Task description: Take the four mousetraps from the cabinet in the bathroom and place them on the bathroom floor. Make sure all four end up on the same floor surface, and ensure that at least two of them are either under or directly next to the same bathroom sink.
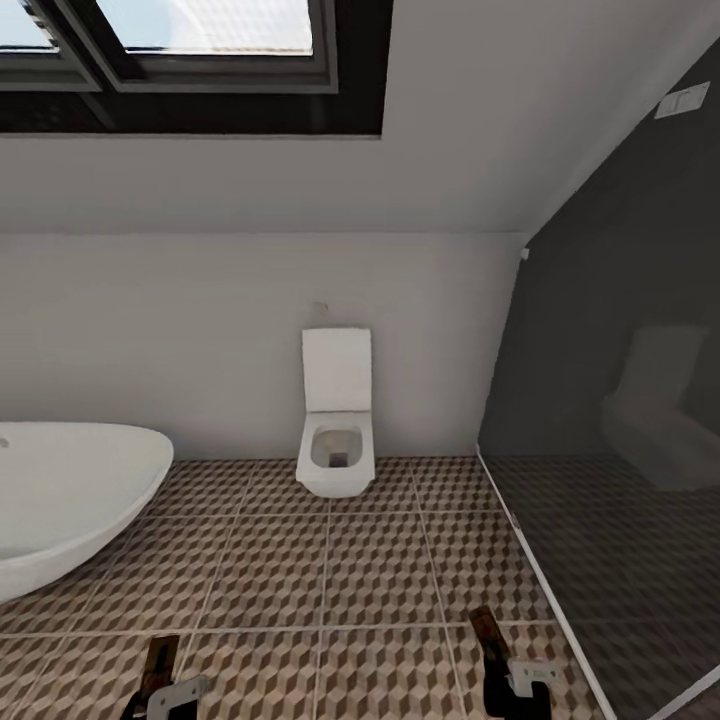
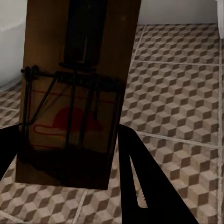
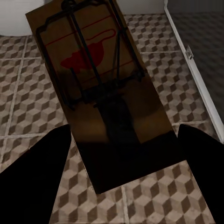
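Observation:
Each of my grippers holds a mousetrap above the bathroom floor [image 1: 330, 570], which has cube-patterned tiles. The left gripper [image 1: 165, 692] is shut on one mousetrap [image 1: 158, 658] at the lower left of the head view. In the left wrist view this brown board [image 2: 79, 93] with dark wire and a red mouse print sits between the dark fingers [image 2: 140, 182]. The right gripper [image 1: 510, 682] is shut on another mousetrap [image 1: 490, 632], seen close in the right wrist view [image 3: 102, 93] between its fingers [image 3: 200, 163]. The cabinet is out of view.
A white oval bathtub [image 1: 60, 490] juts in at the left, close to the left arm. A white toilet [image 1: 337, 440] stands against the far wall. A dark glass partition [image 1: 620, 400] with a white floor rail [image 1: 540, 580] closes the right side.

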Robot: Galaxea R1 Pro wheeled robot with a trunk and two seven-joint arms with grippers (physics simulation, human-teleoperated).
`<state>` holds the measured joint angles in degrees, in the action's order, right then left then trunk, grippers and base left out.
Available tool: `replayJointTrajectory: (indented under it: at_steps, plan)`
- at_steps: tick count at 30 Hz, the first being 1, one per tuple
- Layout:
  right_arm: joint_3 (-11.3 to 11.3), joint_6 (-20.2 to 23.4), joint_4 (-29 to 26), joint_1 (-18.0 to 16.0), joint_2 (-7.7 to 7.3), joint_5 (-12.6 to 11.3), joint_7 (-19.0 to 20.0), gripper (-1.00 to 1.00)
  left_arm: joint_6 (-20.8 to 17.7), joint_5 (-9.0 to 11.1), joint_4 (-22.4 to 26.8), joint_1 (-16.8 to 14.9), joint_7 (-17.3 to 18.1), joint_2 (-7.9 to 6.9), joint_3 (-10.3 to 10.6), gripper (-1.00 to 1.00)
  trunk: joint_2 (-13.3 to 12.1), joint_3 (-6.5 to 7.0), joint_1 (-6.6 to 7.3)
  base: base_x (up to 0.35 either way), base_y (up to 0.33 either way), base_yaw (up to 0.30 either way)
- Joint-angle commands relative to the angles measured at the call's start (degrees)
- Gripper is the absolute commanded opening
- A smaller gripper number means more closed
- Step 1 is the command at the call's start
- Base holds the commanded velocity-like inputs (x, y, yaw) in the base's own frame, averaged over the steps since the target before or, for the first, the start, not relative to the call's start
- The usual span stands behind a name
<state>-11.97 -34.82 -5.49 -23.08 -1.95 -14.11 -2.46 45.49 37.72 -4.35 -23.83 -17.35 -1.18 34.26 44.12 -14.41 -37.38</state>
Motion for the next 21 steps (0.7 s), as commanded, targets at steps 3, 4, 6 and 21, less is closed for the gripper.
replayJointTrajectory:
  at_steps: [3, 4, 6, 21]
  plan:
    - [-0.5, -0.7, 0.0, 0.0, -0.05, -0.3, -0.3, -1.00, 0.0, -0.5, -0.1, -0.1, -0.7, 0.03, 0.4, -1.00, 0.1, -0.08, -0.04, 0.325, 0.000, 0.008]
    - [-0.5, -0.7, 0.0, 0.0, -0.06, -0.3, -0.3, -1.00, 0.0, -0.5, -0.1, 0.0, -0.7, 0.03, 0.4, -1.00, 0.1, -0.08, -0.04, 0.329, 0.000, 0.004]
    - [-0.5, -0.8, 0.0, 0.0, 0.03, -0.3, -0.3, -1.00, 0.0, -0.5, -0.1, -0.1, -0.7, 0.03, 0.4, -1.00, 0.1, -0.08, -0.04, 0.331, 0.000, 0.002]
    - [-0.5, -0.9, 0.1, 0.0, 0.30, -0.3, -0.3, -1.00, 0.0, -0.5, -0.1, -0.1, -0.7, 0.03, 0.4, -1.00, 0.1, -0.08, -0.04, 0.106, 0.000, 0.000]
